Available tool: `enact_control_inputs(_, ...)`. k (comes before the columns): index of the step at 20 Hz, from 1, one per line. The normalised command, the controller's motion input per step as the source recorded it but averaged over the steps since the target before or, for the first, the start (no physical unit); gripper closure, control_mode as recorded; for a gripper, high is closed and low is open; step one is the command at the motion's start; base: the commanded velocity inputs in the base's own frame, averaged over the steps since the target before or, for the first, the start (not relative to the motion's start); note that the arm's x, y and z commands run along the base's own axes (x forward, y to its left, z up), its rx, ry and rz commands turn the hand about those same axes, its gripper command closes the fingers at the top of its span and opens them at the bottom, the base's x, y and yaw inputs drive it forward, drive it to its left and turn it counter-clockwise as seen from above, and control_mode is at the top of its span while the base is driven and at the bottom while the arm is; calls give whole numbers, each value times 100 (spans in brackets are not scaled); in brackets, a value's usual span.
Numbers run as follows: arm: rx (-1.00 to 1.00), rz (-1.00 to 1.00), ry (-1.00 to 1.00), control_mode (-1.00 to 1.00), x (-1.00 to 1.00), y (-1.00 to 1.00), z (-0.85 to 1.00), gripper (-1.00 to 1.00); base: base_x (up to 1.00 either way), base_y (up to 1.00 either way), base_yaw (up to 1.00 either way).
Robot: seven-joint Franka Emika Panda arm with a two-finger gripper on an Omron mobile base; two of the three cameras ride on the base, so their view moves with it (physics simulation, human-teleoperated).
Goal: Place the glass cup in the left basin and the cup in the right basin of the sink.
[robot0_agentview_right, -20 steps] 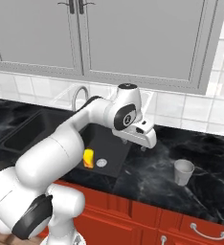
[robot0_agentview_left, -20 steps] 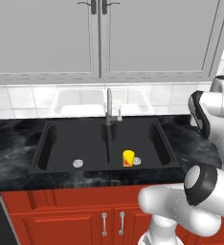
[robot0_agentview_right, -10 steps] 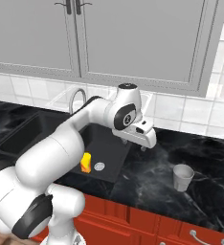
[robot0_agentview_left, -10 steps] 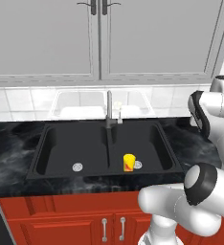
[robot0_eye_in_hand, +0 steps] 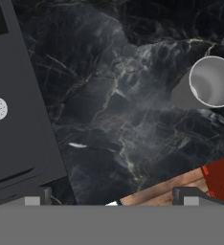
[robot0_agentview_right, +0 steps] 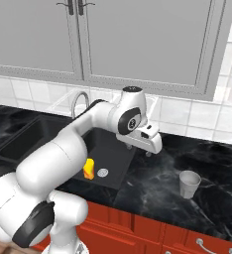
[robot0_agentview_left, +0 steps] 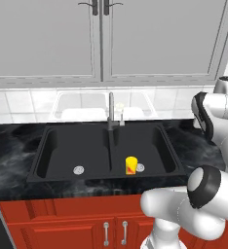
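1. The fingers (robot0_agentview_right: pixel 150 153) stood spread wide with nothing between them, poised above the black marble counter (robot0_agentview_right: pixel 212 158) to the right of the sink (robot0_agentview_left: pixel 106 151).
2. The glass cup (robot0_agentview_right: pixel 189 184) stood upright on the counter, mouth up, apart from the fingers; the hand view looked down into its rim (robot0_eye_in_hand: pixel 210 82).
3. The cup (robot0_agentview_left: pixel 131 165) stood upright in the right basin (robot0_agentview_left: pixel 155 146), beside the drain.
4. The left base view showed the left basin (robot0_agentview_left: pixel 67 151) with its drain.
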Motion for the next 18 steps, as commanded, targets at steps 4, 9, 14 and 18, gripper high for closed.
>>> enact_control_inputs(4,0,0,0,100,0,0,0,-100,16,-2,0)
enact_control_inputs(9,0,0,0,100,0,0,0,-100,2,-2,0)
enact_control_inputs(14,0,0,0,100,0,0,0,-100,0,0,0)
enact_control_inputs(18,0,0,0,100,0,0,0,-100,0,0,0)
